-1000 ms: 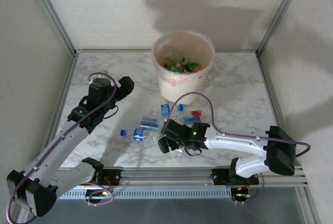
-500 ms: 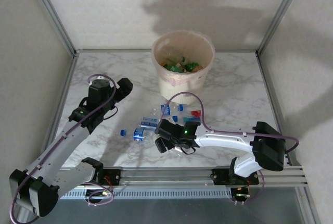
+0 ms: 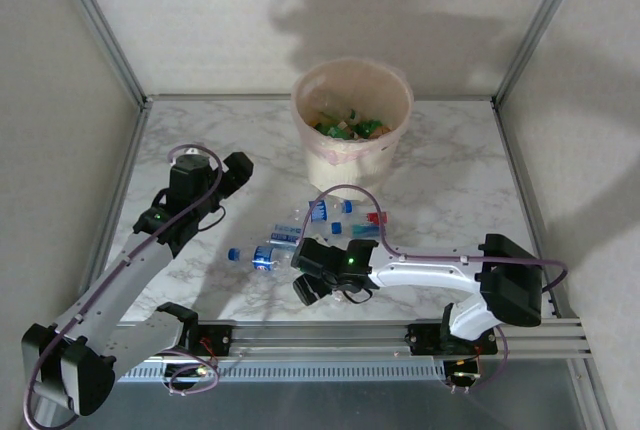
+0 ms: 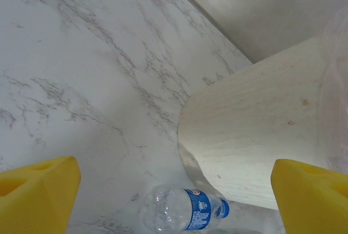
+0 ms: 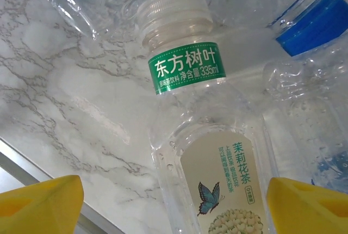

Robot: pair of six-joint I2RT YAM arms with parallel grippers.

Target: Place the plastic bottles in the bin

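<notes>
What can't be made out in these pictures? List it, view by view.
Top external: loose bottles partly under the right arm; exact count unclear.
Top external: bin contents too small to count.
Left wrist: blue-labelled bottle cut by bottom edge.
Right wrist: white-capped bottle base cut by bottom edge.

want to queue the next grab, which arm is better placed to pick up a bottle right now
Right. The right gripper hangs open over the white-capped bottle, a finger on each side. The left gripper, also open, points toward the bin, well left of the loose bottles.
</notes>
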